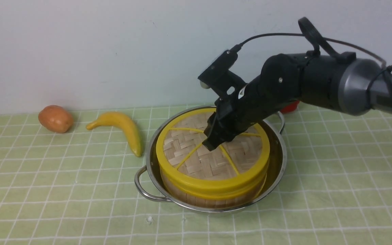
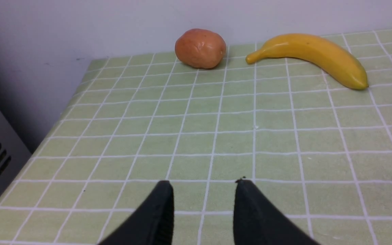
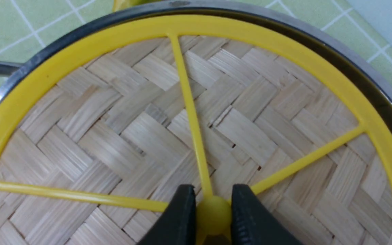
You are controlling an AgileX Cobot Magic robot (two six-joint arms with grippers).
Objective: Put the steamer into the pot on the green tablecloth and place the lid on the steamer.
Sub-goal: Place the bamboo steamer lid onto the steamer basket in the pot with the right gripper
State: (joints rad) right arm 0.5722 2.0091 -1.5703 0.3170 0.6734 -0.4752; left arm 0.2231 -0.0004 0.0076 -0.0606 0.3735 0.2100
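Observation:
The steel pot (image 1: 277, 160) stands on the green tablecloth (image 1: 63, 190). The steamer (image 1: 213, 200) sits inside it, only its bamboo side wall showing. The lid (image 1: 196, 160), a woven disc with yellow rim and spokes, lies on top of the steamer. My right gripper (image 1: 213, 144) is over the lid's middle; in the right wrist view (image 3: 212, 204) its fingers are shut on the lid's yellow knob (image 3: 213, 214). My left gripper (image 2: 202, 190) is open and empty over bare cloth, out of the front view.
A yellow banana (image 1: 124, 129) lies just left of the pot, and a brown potato (image 1: 55, 118) lies further left near the wall. A red object (image 1: 289, 107) peeks out behind my right arm. The cloth's left edge shows in the left wrist view (image 2: 63, 112).

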